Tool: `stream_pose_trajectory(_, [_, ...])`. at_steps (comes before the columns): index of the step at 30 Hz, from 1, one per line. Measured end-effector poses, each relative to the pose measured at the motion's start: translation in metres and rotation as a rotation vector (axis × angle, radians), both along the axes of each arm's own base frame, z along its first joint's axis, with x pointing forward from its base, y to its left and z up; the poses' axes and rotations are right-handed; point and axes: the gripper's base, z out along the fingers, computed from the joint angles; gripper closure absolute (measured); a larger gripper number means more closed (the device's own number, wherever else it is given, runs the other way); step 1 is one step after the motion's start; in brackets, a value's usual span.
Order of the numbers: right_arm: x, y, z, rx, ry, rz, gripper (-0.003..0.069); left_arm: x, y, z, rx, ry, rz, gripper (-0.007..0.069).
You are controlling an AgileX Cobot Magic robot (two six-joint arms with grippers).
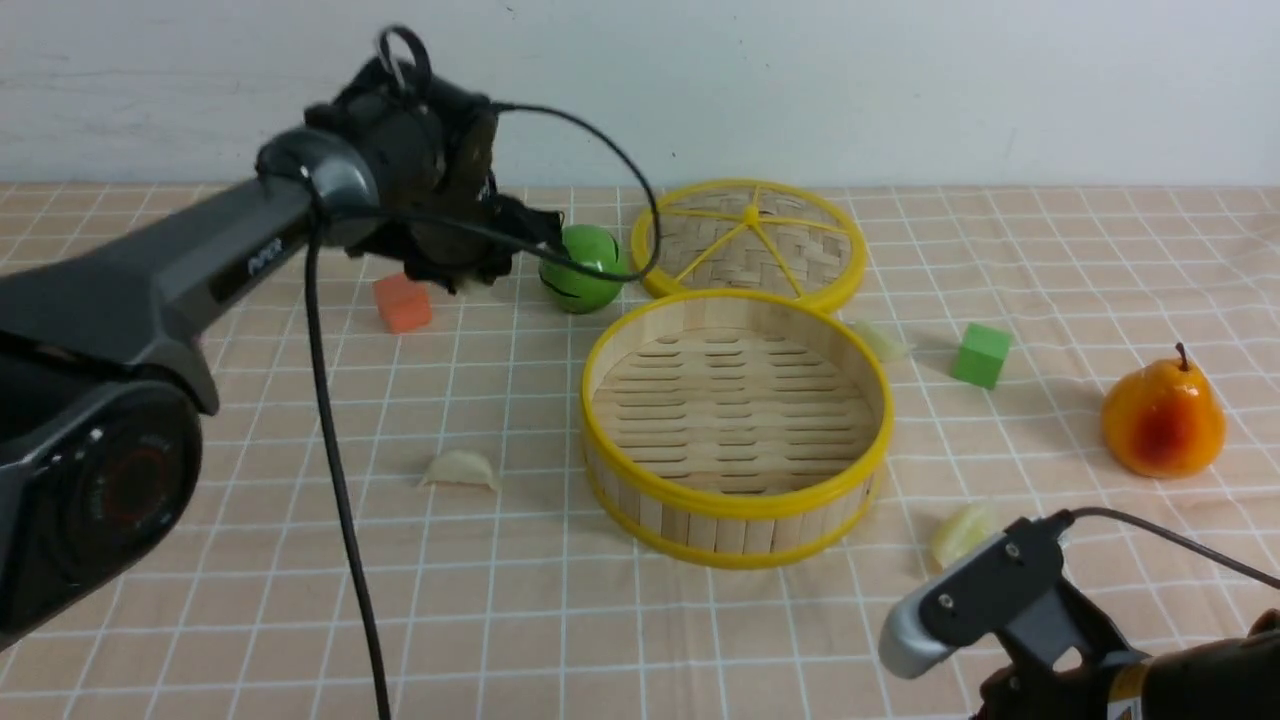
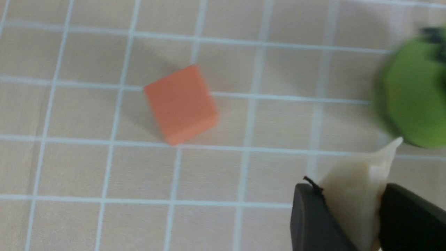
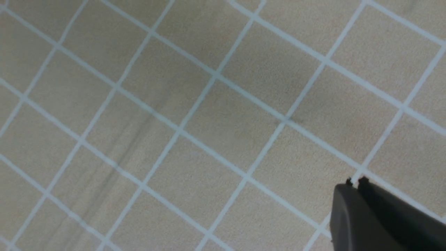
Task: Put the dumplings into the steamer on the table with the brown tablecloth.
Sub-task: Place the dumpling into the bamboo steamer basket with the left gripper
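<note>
My left gripper (image 2: 350,189) is shut on a pale cream dumpling (image 2: 359,174), whose pointed end sticks out past the fingertips. In the front view this gripper (image 1: 470,278) hangs over the brown tablecloth (image 1: 560,640) at the back left, between an orange cube and a green ball. The steamer (image 1: 735,505) stands in the middle with nothing in it. Three more dumplings lie on the table: one left of the steamer (image 1: 460,468), one behind its right side (image 1: 880,340), one at its front right (image 1: 962,532). My right gripper (image 3: 355,181) is shut on nothing, low at the front right.
The steamer's woven lid (image 1: 800,250) leans behind it. An orange cube (image 1: 403,303) and a green ball (image 1: 580,268) flank my left gripper. A green cube (image 1: 981,354) and an orange pear (image 1: 1163,420) sit to the right. My left arm's cable (image 1: 335,470) hangs across the left side.
</note>
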Motion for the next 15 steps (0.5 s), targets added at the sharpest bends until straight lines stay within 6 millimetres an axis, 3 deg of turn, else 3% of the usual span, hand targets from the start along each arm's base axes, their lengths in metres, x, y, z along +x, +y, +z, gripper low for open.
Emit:
stream_pose_trajectory(1, [0.002,0.002,0.008,-0.016,-0.010,0.028,0.0627,-0.013,-0.012,0.022,-0.004,-0.009,-0.079,0.0391])
stream_pose_trajectory(2, [0.002,0.001,0.009,-0.024,-0.004,0.035,0.0627,-0.016,-0.014,0.025,-0.005,-0.009,-0.092,0.0391])
stream_pose_trajectory(3, [0.007,0.002,0.021,-0.070,-0.039,0.087,0.0627,-0.034,-0.033,0.044,-0.011,0.002,-0.204,0.0391])
stream_pose_trajectory(5, [0.011,0.001,0.031,-0.107,-0.066,0.111,0.0627,-0.047,-0.046,0.052,-0.040,0.021,-0.269,0.0391])
stream_pose_trajectory(6, [0.019,-0.003,0.044,-0.135,-0.108,0.101,0.0627,-0.057,-0.062,0.051,-0.067,0.051,-0.330,0.0391])
stream_pose_trajectory(8, [0.028,-0.008,0.055,-0.144,-0.147,0.053,0.0627,-0.063,-0.076,0.041,-0.092,0.094,-0.372,0.0391])
stream_pose_trajectory(10, [0.039,-0.017,0.064,-0.128,-0.154,-0.062,0.0627,-0.063,-0.089,0.018,-0.095,0.139,-0.396,0.0391])
stream_pose_trajectory(12, [0.041,-0.021,0.065,-0.119,-0.142,-0.111,0.0625,-0.061,-0.092,0.008,-0.092,0.150,-0.399,0.0391])
stream_pose_trajectory(15, [0.043,-0.027,0.064,-0.105,-0.100,-0.196,0.0622,-0.049,-0.099,-0.022,-0.092,0.150,-0.396,0.0391])
